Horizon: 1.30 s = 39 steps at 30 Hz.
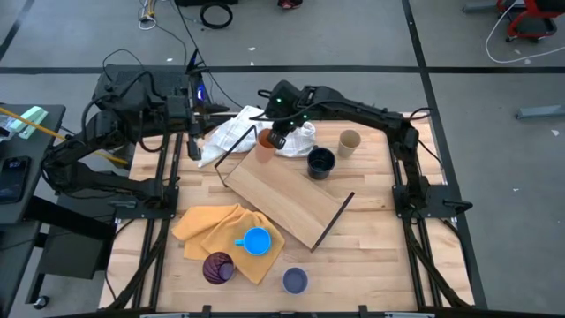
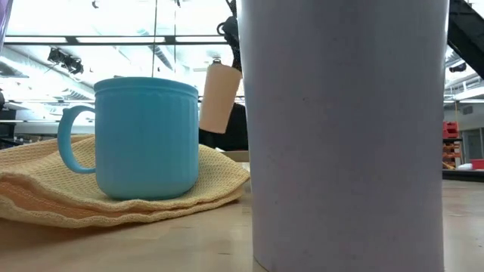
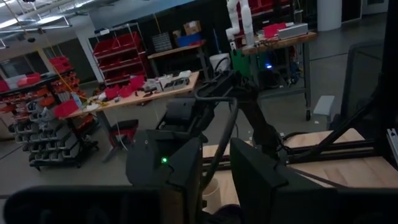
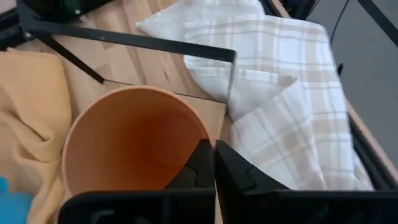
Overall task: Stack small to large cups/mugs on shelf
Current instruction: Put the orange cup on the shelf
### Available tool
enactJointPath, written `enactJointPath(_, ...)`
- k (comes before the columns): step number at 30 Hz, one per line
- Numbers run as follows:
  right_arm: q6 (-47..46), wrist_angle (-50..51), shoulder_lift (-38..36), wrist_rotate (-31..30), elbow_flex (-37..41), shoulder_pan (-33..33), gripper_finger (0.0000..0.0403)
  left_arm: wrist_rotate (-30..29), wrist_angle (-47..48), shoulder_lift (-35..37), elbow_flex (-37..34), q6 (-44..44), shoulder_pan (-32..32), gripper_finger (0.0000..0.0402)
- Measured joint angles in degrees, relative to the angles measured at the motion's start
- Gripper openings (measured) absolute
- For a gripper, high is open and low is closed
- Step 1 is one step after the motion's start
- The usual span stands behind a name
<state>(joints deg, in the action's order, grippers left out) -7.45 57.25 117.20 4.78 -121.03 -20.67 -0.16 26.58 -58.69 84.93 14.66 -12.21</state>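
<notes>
Right gripper (image 1: 269, 139) reaching over the far end of the shelf (image 1: 282, 199), fingers pinched tight on the rim of the orange cup (image 1: 264, 147), one finger inside the rim and one outside in the right wrist view. Orange cup (image 4: 134, 140) lifted clear and tilted, hanging in the air in the low view, mouth open toward the wrist camera. Beneath it, the wooden shelf board, black wire frame and white checked cloth (image 4: 280, 93). Dark navy mug (image 1: 320, 162) just beside the shelf's far edge, tan cup (image 1: 350, 141) farther toward the right arm's side. Bright blue mug (image 1: 256, 240) upright on the yellow cloth (image 1: 216, 228), purple cup (image 1: 218, 267) at the cloth's near edge, pale lavender-blue cup (image 1: 295, 280) alone on the table (image 1: 371, 256) near the front. Left gripper (image 1: 193, 146) parked at the table's left edge beside the checked cloth, fingers partly apart, holding nothing.
</notes>
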Motion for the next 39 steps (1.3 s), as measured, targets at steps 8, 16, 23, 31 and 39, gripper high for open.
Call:
enactJointPath(8, -0.51, -2.45, 0.84, -0.85, -0.02, 0.19, 0.0, -0.02, 0.25, 0.61, -0.02, -0.01, 0.02, 0.0094)
enactJointPath(16, -0.49, -2.04, 2.91, -0.5, 0.02, 0.24, 0.0, 0.0, 0.44, 1.02, -0.02, -0.07, 0.02, 0.0094)
enactJointPath(23, 0.14, -1.52, 4.51, -0.68, 0.04, 1.03, 0.0, -0.02, 1.91, 1.46, -0.02, -0.21, 0.0, 0.0094)
enactJointPath(31, 0.57, -1.65, 4.42, -1.33, 0.02, 0.92, 0.0, -0.02, 1.8, 1.5, -0.02, -0.47, 0.01, 0.0093)
enactJointPath(39, 1.21, -1.46, 4.4, -1.36, 0.02, 0.94, 0.0, -0.02, 1.82, 1.48, -0.02, -0.42, 0.0, 0.0095)
